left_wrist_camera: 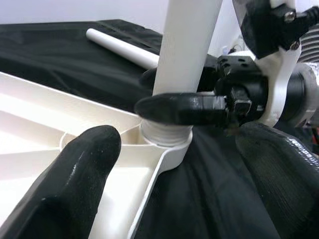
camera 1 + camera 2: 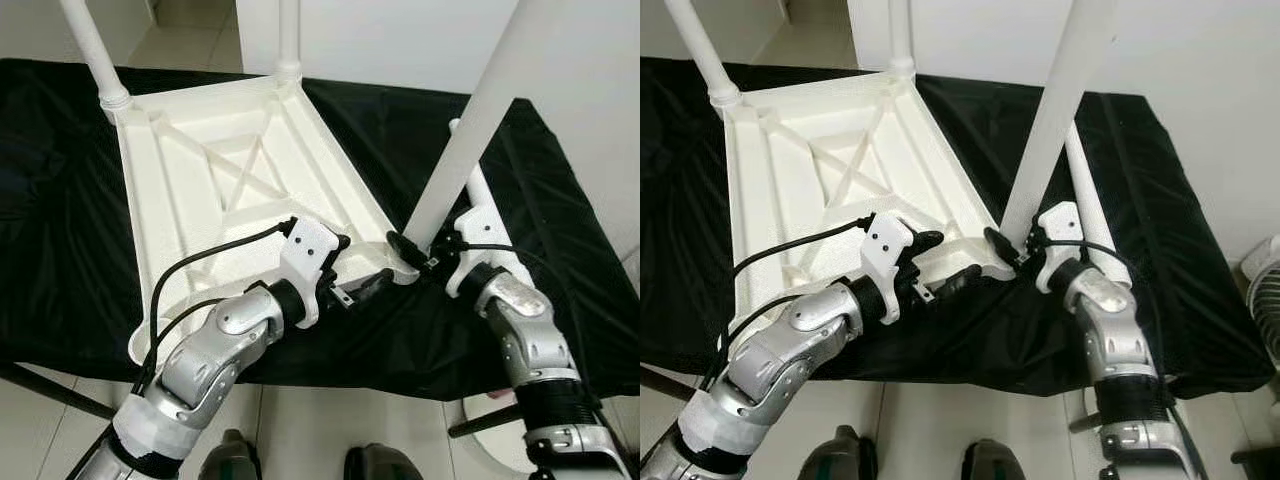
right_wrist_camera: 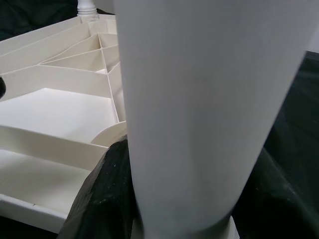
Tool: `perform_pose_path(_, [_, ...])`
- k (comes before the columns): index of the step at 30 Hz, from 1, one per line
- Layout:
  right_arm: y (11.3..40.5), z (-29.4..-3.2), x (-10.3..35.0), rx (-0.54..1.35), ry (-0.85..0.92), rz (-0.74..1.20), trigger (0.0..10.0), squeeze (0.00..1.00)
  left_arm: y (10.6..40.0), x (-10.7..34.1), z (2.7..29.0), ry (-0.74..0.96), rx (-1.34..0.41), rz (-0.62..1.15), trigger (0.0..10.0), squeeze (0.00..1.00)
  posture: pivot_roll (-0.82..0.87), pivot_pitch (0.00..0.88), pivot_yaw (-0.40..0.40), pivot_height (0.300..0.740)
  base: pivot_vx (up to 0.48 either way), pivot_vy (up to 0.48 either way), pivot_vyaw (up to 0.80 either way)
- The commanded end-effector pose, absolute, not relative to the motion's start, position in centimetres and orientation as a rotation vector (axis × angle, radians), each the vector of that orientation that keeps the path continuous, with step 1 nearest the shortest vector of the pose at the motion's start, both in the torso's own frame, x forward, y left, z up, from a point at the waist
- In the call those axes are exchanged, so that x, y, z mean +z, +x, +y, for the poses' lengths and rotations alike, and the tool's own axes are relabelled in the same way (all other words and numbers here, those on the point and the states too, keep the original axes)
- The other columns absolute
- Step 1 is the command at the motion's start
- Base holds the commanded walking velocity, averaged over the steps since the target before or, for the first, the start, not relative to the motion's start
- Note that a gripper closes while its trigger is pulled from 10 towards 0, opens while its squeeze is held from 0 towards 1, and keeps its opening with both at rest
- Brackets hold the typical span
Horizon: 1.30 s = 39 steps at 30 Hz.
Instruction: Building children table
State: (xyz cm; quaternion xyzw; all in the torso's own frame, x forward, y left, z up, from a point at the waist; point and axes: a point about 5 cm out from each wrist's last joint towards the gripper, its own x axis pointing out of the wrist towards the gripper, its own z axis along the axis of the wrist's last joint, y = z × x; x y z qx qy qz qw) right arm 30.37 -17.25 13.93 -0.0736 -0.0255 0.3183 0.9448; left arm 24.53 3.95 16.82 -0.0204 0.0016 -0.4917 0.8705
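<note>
White moulded-plastic children's tabletop lies upside down on a black cloth-covered surface, ribbed underside up: raised rim all round, straight stiffening ribs, crossed diagonal braces in the middle. Round sockets at the corners. Two white plastic legs stand in the far corners, far-left leg and far-middle leg, each seated in a collared socket. A third white tubular leg stands in the near-right corner socket, leaning up and to the right; threaded base ring visible where it meets the socket in the left wrist view. A fourth loose white leg lies flat on the cloth just beyond the right edge of the tabletop, partly behind the standing leg. Right gripper sits at the base of the third leg, black fingers closed around the tube just above the socket, one on each side; right forearm comes up from the lower right, wrist bent inward. In the right wrist view the leg runs close past the lens, the ribbed underside behind it. Left gripper sits at the near-right edge of the tabletop just beside that socket, fingers spread wide, one fingertip over the tray's rim, the other over the cloth, holding nothing. Left arm reaches in from the lower left, elbow bent, black cable looping over it.
</note>
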Motion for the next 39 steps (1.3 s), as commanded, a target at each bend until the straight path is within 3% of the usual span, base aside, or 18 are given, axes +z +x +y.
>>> perform_pose_path(1, [30.0,-16.4,12.6,0.662,-0.131,-0.001,0.0,0.00,24.3,16.5,3.8,-0.029,-1.096,0.016,10.0,0.00,0.02,0.043,-0.023,0.740,0.000,0.000,0.00])
perform_pose_path(4, [30.0,-16.1,12.6,0.645,-0.125,-0.006,0.0,0.00,24.3,16.5,3.9,-0.027,-1.094,0.017,10.0,0.00,0.02,0.041,-0.024,0.740,0.000,0.000,0.00])
perform_pose_path(20, [29.3,-13.6,12.8,-0.007,-0.057,-0.037,0.0,0.00,24.0,16.2,3.9,-0.026,-1.104,0.027,10.0,0.00,0.00,0.031,-0.014,0.740,0.000,0.000,0.00])
perform_pose_path(28, [29.3,-12.8,13.2,-0.005,-0.046,-0.051,0.0,0.00,24.2,16.4,4.0,-0.028,-1.102,0.025,10.0,0.00,0.00,0.047,-0.001,0.740,0.000,0.000,0.00])
perform_pose_path(29, [29.5,-13.0,13.2,0.011,-0.042,-0.044,10.0,0.00,24.3,16.4,4.0,-0.026,-1.101,0.025,10.0,0.00,0.00,0.049,0.005,0.740,0.000,0.000,0.00])
perform_pose_path(32, [29.6,-13.2,13.3,0.024,-0.043,-0.046,10.0,0.00,24.3,16.4,4.1,-0.026,-1.102,0.026,10.0,0.00,0.00,0.050,0.006,0.740,0.000,0.000,0.00])
perform_pose_path(33, [29.7,-13.6,13.3,0.043,-0.041,-0.050,10.0,1.00,24.2,16.4,4.1,-0.025,-1.104,0.027,10.0,0.00,0.00,0.053,0.011,0.740,0.000,0.000,0.00])
perform_pose_path(39, [30.0,-14.0,13.7,0.101,-0.056,-0.061,10.0,1.00,24.2,16.4,4.2,-0.025,-1.108,0.032,10.0,0.00,0.00,0.056,0.014,0.740,0.000,0.000,0.00])
